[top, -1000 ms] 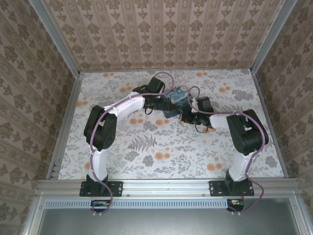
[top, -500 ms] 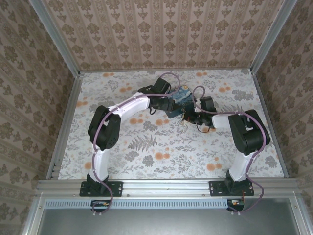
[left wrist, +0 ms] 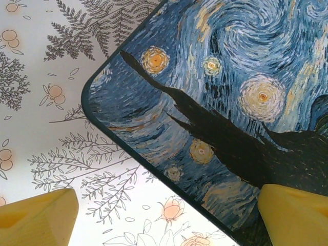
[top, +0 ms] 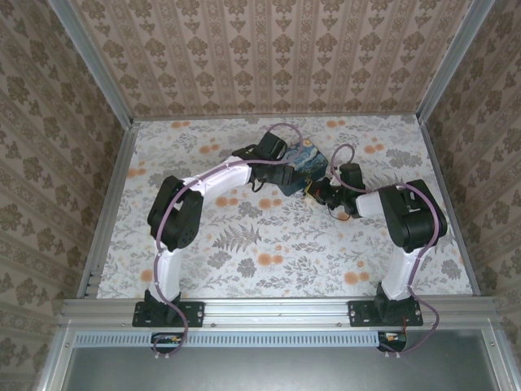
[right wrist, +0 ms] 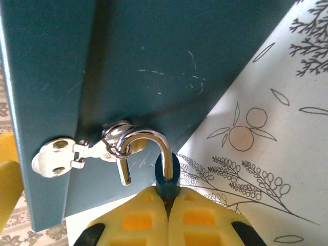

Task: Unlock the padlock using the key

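1. Right gripper [right wrist: 167, 199]: fingers pressed together, clamping the padlock [right wrist: 167, 173] by its blue body at the tips.
2. Beyond the tips, its shackle hooks through the hasp [right wrist: 56, 156] on the box [right wrist: 154, 51].
3. Left gripper [left wrist: 166, 215]: fingers spread wide over a box corner.

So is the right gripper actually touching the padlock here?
Touching. In the right wrist view the right gripper pinches the padlock by its dark blue body, with no gap at the yellow fingers. The shackle is hooked through the latch on the box.
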`<action>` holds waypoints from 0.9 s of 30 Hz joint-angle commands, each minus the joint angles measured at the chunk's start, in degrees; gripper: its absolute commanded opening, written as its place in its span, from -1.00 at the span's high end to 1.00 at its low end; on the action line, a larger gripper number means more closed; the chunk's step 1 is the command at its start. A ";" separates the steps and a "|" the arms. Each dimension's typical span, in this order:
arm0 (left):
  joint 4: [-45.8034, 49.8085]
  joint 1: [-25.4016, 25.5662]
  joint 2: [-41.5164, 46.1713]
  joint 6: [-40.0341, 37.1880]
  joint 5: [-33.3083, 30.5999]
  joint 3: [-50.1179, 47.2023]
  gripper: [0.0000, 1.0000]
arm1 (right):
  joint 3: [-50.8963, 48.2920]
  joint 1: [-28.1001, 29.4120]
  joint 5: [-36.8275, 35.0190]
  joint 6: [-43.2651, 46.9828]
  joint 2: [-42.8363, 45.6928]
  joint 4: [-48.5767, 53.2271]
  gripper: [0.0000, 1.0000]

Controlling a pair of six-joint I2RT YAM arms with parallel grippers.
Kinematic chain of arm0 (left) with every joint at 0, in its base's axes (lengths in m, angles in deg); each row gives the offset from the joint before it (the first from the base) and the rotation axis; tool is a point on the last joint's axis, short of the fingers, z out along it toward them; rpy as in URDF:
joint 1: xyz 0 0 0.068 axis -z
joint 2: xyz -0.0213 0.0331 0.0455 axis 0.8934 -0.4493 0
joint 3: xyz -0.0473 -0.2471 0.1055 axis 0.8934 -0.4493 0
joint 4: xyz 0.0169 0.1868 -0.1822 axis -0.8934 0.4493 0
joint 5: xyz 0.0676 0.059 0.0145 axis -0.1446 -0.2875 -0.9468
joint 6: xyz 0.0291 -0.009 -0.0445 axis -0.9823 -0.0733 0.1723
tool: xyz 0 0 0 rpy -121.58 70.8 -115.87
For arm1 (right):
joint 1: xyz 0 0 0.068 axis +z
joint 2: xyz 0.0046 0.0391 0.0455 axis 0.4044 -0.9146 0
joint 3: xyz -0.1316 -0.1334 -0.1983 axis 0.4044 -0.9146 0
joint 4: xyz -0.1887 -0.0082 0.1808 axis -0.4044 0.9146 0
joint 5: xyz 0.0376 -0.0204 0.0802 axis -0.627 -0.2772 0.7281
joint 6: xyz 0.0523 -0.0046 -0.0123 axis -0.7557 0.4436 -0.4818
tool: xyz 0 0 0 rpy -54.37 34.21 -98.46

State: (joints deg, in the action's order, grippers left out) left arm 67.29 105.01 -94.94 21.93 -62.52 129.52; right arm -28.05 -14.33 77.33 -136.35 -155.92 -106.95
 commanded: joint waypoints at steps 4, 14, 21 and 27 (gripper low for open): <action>6.21 0.55 -4.27 -1.25 -0.29 -3.15 -0.83 | 0.18 -1.64 -0.38 -0.87 -0.42 -0.60 1.00; 6.63 0.60 -6.12 -1.39 0.73 -2.80 -0.79 | 9.25 -4.24 -0.87 6.11 -1.78 11.29 1.00; 6.82 0.59 -6.75 -1.30 1.19 -2.56 -0.77 | 13.33 -4.66 -1.00 9.51 -2.76 17.19 1.00; 7.01 0.56 -7.04 -1.43 1.45 -2.24 -0.77 | 13.00 -5.80 -2.70 12.25 -1.93 20.07 1.00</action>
State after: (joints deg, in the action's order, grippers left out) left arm 62.76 105.32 -96.63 21.97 -60.68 129.63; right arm -15.94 -18.46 77.31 -126.60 -157.56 -90.27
